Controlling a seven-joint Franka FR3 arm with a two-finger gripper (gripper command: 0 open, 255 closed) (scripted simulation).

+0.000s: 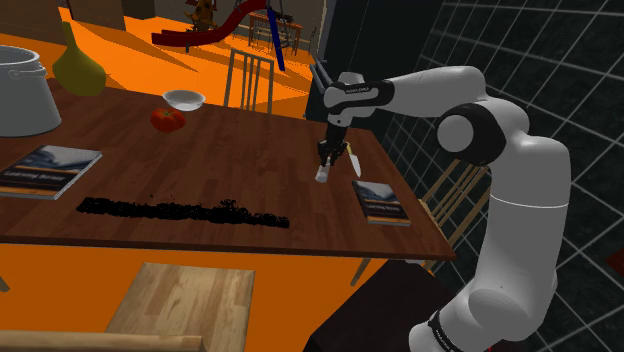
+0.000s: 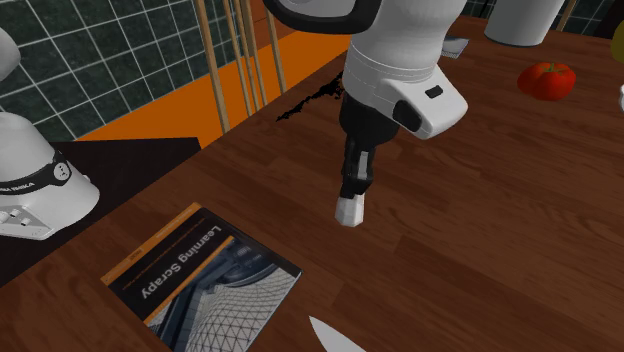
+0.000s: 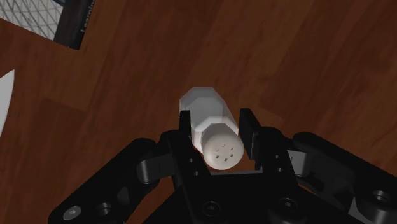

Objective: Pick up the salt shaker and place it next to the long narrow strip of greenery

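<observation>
Jaws of my gripper [image 3: 216, 127] are clamped on the salt shaker [image 3: 205, 102], a white one with a holed cap, held upright over the wooden table [image 1: 230, 160]; I cannot tell whether its base touches the wood. A grey pot [image 1: 20, 95] stands at the table's far corner on the shoulder view's left, its inside hidden from me. A small white bowl [image 1: 184, 98] stands just beyond a tomato [image 1: 167, 119], and what it holds is too small to tell. The long narrow strip of greenery [image 1: 180, 212], drawn black, lies along the table's near edge, well apart from the shaker toward the shoulder view's left, with bare wood between them. A book [image 1: 380, 202] lies near the shaker on the shoulder view's right, close to the table's edge there, and a white pointed blade [image 2: 330, 337] lies near both. A second book [image 1: 45, 170] lies past the strip's left end
</observation>
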